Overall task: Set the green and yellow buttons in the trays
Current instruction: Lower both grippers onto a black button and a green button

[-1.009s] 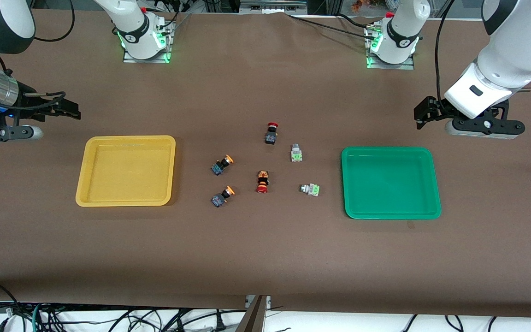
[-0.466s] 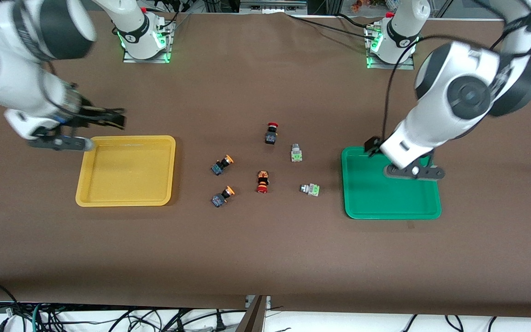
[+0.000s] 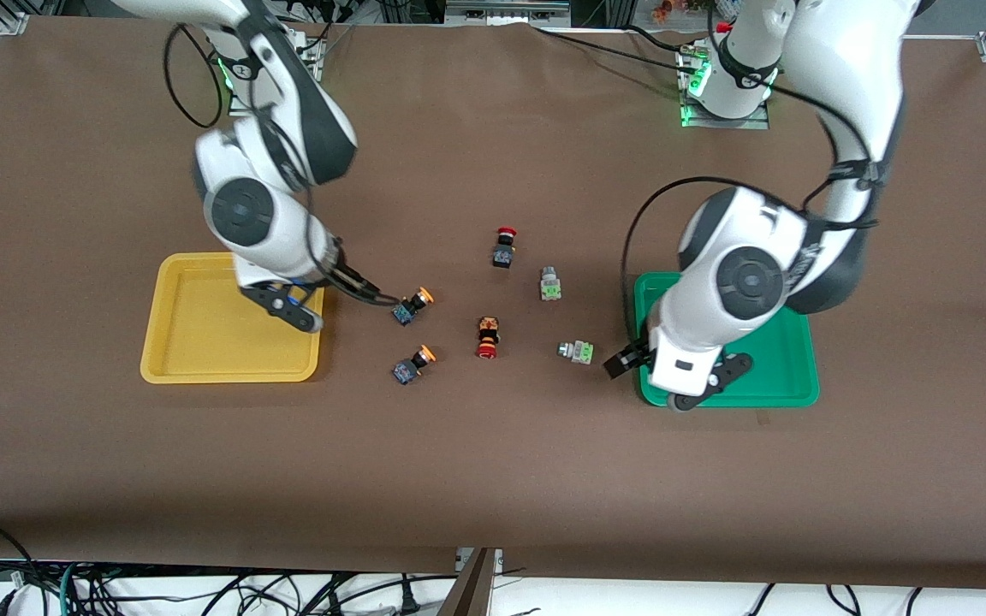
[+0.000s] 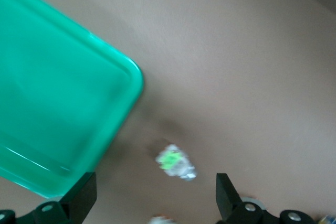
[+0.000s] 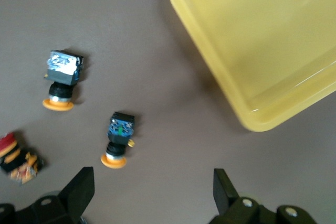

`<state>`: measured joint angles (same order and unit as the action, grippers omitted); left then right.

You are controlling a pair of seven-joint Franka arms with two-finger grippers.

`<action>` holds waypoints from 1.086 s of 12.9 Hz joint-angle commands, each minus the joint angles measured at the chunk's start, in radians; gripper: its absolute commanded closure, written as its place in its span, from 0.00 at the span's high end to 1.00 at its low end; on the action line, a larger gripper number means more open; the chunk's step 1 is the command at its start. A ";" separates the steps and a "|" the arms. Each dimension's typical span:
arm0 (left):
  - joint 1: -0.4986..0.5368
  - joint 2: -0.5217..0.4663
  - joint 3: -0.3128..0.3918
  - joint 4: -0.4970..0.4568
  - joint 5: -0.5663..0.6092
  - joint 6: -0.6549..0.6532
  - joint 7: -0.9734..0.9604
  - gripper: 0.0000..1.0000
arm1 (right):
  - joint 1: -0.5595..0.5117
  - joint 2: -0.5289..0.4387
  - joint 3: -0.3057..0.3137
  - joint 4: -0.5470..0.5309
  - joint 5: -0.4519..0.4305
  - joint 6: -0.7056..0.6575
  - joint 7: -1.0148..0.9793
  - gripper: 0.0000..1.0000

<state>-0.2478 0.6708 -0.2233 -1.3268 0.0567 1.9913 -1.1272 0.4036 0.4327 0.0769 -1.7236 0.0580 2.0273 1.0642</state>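
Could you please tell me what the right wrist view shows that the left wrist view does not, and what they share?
Only the right wrist view shows the yellow tray, empty as far as seen, two yellow-capped buttons on the table, and a red-capped button at the edge, with the right gripper open.

Only the left wrist view shows the green tray and one green-and-white button lying beside its corner, with the left gripper open.

Both share the brown table and open fingers holding nothing.
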 commanded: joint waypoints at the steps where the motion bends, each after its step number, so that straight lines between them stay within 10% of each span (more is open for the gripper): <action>1: -0.080 0.076 0.015 -0.018 0.127 0.114 -0.393 1.00 | 0.058 0.099 -0.011 0.019 0.016 0.077 0.161 1.00; 5: -0.088 0.095 0.015 -0.170 0.250 0.302 -0.799 1.00 | 0.095 0.190 -0.011 0.018 0.016 0.197 0.260 1.00; 12: -0.133 0.167 0.021 -0.186 0.252 0.340 -0.841 1.00 | 0.101 0.233 -0.012 -0.004 0.011 0.248 0.260 0.98; 14: -0.123 0.168 0.021 -0.177 0.244 0.350 -0.841 0.54 | 0.106 0.242 -0.014 -0.002 0.011 0.264 0.261 0.77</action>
<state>-0.3738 0.8377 -0.2100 -1.5048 0.2783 2.3174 -1.9373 0.4923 0.6719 0.0738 -1.7236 0.0598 2.2693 1.3080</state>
